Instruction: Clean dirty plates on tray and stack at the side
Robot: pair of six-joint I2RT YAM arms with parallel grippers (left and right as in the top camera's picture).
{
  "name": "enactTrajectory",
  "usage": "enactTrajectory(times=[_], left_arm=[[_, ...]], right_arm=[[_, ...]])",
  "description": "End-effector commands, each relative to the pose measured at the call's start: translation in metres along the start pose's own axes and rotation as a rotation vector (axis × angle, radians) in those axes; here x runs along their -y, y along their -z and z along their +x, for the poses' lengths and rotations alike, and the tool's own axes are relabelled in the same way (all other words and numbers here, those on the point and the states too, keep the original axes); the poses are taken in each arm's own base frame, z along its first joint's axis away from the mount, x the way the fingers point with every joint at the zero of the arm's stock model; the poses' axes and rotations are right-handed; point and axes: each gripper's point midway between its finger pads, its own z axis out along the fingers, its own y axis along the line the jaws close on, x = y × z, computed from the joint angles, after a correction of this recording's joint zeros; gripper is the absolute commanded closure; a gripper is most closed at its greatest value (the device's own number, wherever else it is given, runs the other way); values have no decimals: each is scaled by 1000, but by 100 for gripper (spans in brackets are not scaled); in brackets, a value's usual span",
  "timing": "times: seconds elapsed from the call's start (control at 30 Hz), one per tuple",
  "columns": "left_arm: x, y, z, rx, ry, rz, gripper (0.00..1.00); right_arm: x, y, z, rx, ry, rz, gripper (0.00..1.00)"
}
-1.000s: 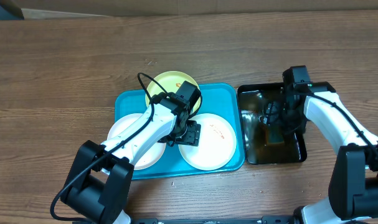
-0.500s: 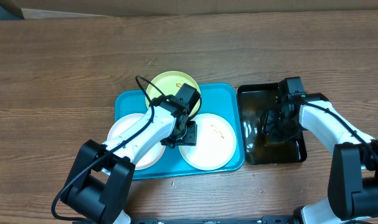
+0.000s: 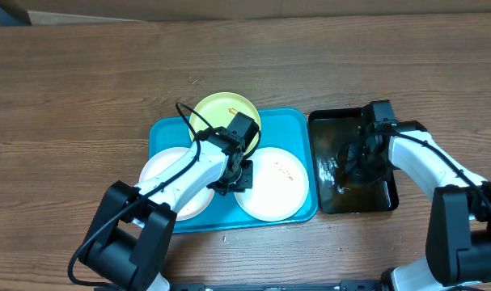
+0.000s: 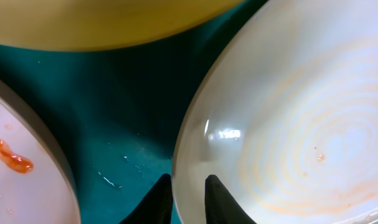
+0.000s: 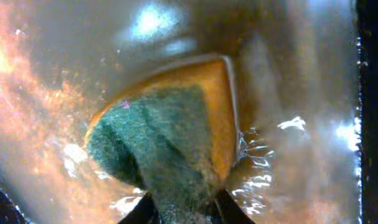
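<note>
Three plates lie on the teal tray: a yellow-green one at the back, a white one at the left and a white one at the right. My left gripper is shut on the left rim of the right white plate, one finger inside the rim and one outside. Faint orange smears show on that plate. The left white plate carries a red smear. My right gripper is shut on a green-and-orange sponge in brownish water.
A black tray holding the water stands just right of the teal tray, and my right arm reaches into it from the right. Bare wooden table surrounds both trays.
Both grippers have closed: the left onto the rim of the right white plate, the right onto the sponge in the water. The right wrist shifted slightly towards the front.
</note>
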Motion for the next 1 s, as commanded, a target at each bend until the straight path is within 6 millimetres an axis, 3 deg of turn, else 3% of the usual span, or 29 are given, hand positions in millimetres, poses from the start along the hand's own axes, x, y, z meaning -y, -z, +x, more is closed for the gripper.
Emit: enactTrajectory(times=[0.0, 0.07, 0.17, 0.27, 0.3, 0.33, 0.5, 0.57, 0.6, 0.73, 0.9, 0.97], left_arm=[[-1, -4, 4, -15, 3, -3, 79], [-1, -4, 4, -15, 3, -3, 76], [-1, -4, 4, -14, 3, -3, 73], [-1, -4, 4, -14, 3, -3, 73], [-1, -4, 4, -14, 3, -3, 73], [-1, -4, 4, -15, 3, -3, 73], [-1, -4, 3, -13, 2, -3, 75], [-1, -4, 3, -12, 2, -2, 84], [-1, -4, 3, -12, 2, -3, 95], [-1, -4, 3, -11, 2, -3, 96], [-1, -4, 3, -12, 2, -3, 96], [-1, -4, 3, -12, 2, -4, 96]], right_arm=[[-4, 3, -6, 16, 9, -8, 67], [-4, 3, -6, 17, 9, -8, 47], [-4, 3, -7, 20, 9, -9, 46], [-5, 3, -9, 28, 10, -12, 61], [-5, 3, -9, 28, 10, -12, 73], [-5, 3, -9, 29, 10, -12, 96], [-8, 17, -16, 27, 10, -11, 96], [-11, 29, -20, 25, 10, -11, 96], [-12, 33, -22, 25, 10, -11, 96], [-17, 43, -21, 12, 46, -6, 96], [-3, 44, -20, 21, -43, 77, 96], [-15, 43, -19, 10, -17, 17, 96]])
